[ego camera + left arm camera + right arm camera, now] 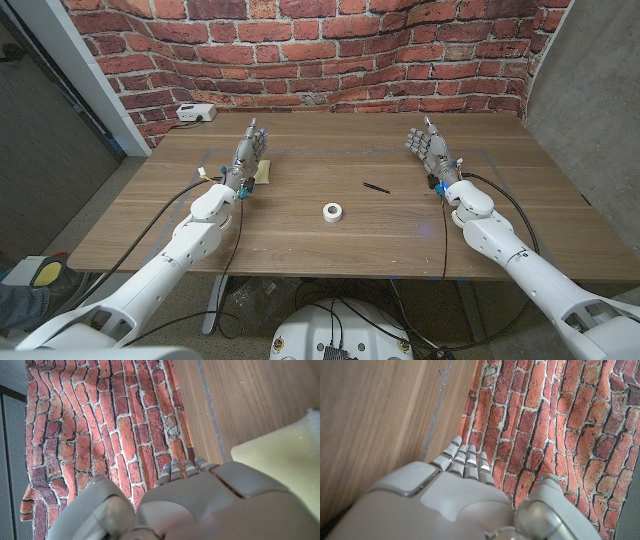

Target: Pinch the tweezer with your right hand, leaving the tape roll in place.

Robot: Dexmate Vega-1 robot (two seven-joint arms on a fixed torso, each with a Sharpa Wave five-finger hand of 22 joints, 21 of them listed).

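Tweezer (376, 187) lies mid-table w/ tape roll (333, 211) nearer front edge; right hand (430, 150) by right edge, left hand (250, 155) opposite, both holding nothing, fingers extended.

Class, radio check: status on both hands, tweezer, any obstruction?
Both hands open, left hand, right hand. Tweezer untouched on table. Tape roll nearby, path clear.

text: none legible | labels: none | brands: none | numbers: none
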